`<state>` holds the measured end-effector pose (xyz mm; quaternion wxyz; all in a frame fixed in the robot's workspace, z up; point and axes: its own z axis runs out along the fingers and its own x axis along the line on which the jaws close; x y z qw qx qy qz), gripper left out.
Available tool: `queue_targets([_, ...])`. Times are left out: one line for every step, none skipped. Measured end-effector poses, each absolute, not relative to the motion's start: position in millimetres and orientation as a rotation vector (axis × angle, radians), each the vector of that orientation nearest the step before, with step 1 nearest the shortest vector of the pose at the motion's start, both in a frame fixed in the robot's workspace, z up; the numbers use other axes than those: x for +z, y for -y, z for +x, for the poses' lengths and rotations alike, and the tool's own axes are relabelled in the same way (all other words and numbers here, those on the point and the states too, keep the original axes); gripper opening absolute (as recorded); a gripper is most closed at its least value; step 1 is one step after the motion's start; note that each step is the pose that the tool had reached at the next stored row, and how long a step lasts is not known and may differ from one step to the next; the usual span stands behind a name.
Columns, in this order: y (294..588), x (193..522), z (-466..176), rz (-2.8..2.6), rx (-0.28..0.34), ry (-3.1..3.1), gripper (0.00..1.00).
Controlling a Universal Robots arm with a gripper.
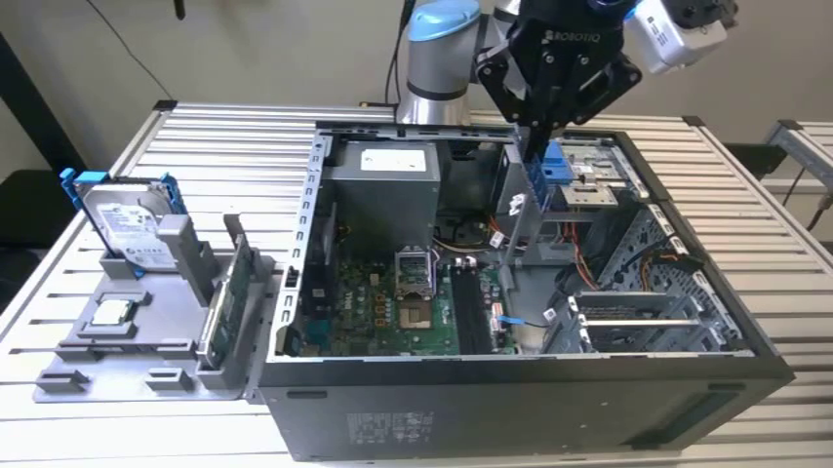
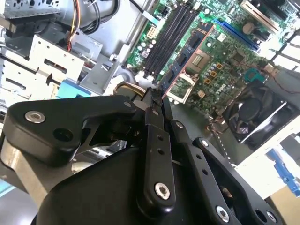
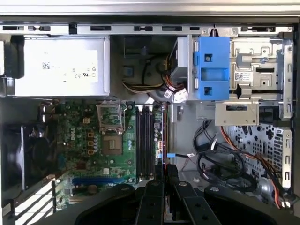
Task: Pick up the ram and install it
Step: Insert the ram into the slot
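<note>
Ram (image 2: 185, 63) sits clamped on edge between my fingertips, its long strip reaching away from my gripper (image 2: 153, 101) toward the green motherboard (image 2: 225, 51) below; in the first wrist view the same thin edge (image 3: 164, 136) runs just beside the black memory slots (image 3: 144, 140). In the exterior view my gripper (image 1: 534, 132) hangs above the open computer case (image 1: 521, 390), near the blue drive bracket (image 1: 556, 168). Well apart, toward the exterior view's left, the hard drive (image 1: 131, 219) stands in the grey parts tray (image 1: 117, 361).

Ram (image 2: 185, 58) clamped in pincer (image 2: 153, 101)
</note>
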<state>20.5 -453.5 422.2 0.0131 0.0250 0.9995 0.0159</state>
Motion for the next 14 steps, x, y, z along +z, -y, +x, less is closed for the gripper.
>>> queue_targets([453.5,422.2,20.5,0.097,0.049,-3.113,0.14])
queue_targets([453.5,422.1,20.5,0.115,0.049,-3.112,0.14])
queue_targets([453.5,422.1,20.5,0.135,0.049,-3.111,0.14])
queue_targets([453.5,422.1,20.5,0.154,0.049,-3.11,0.14])
queue_targets([453.5,422.1,20.5,0.17,0.048,-3.109,0.14])
queue_targets([453.5,422.1,20.5,0.177,0.048,-3.109,0.14])
queue_targets([453.5,422.1,20.5,0.178,0.048,-3.109,0.14])
queue_targets([453.5,422.1,20.5,0.179,0.048,-3.109,0.14])
queue_targets([453.5,422.1,20.5,0.18,0.048,-3.109,0.14])
queue_targets([453.5,422.1,20.5,0.181,0.048,-3.109,0.14])
queue_targets([453.5,422.1,20.5,0.181,0.048,-3.109,0.14])
queue_targets([453.5,422.0,20.5,0.181,0.048,-3.109,0.14])
queue_targets([453.5,421.8,20.5,0.182,0.048,-3.109,0.14])
queue_targets([453.4,421.5,20.5,0.182,0.048,-3.109,0.14])
